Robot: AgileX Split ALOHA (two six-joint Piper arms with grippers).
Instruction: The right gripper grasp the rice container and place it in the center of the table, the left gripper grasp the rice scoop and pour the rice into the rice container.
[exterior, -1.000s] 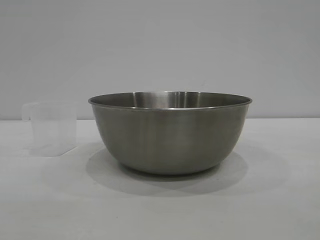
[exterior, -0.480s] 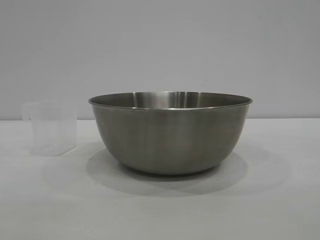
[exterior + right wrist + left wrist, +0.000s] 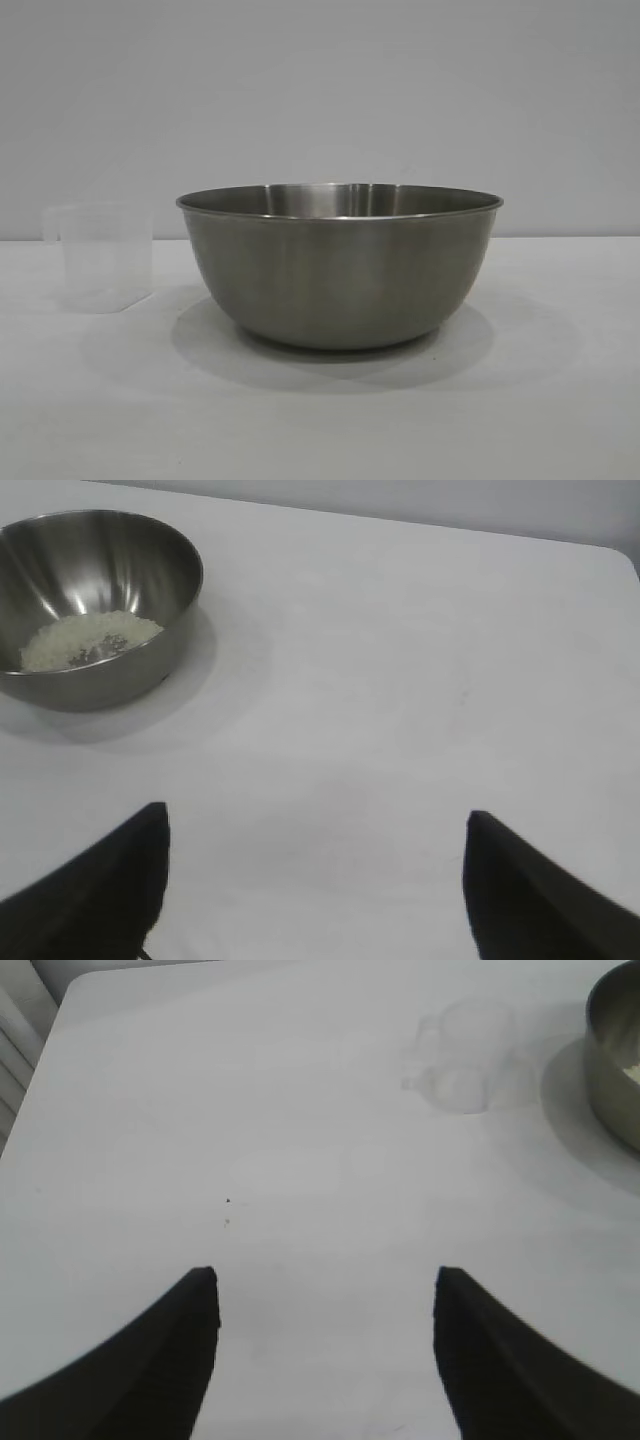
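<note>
Exterior view: the surface [image 3: 320,420] carries the rice container [image 3: 340,265] at its centre, with rice [image 3: 88,638] already heaped inside, suggesting the pour is done. The rice scoop [image 3: 100,258] stands upright just beside it, apparently empty. Right gripper [image 3: 315,880] and left gripper [image 3: 325,1345] hover well apart from both, fingers spread, holding nothing.

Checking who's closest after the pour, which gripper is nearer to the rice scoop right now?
Left. The left gripper is open over bare table with the rice scoop just ahead. The right gripper, open, sees only the rice container; no scoop shows in its view.
</note>
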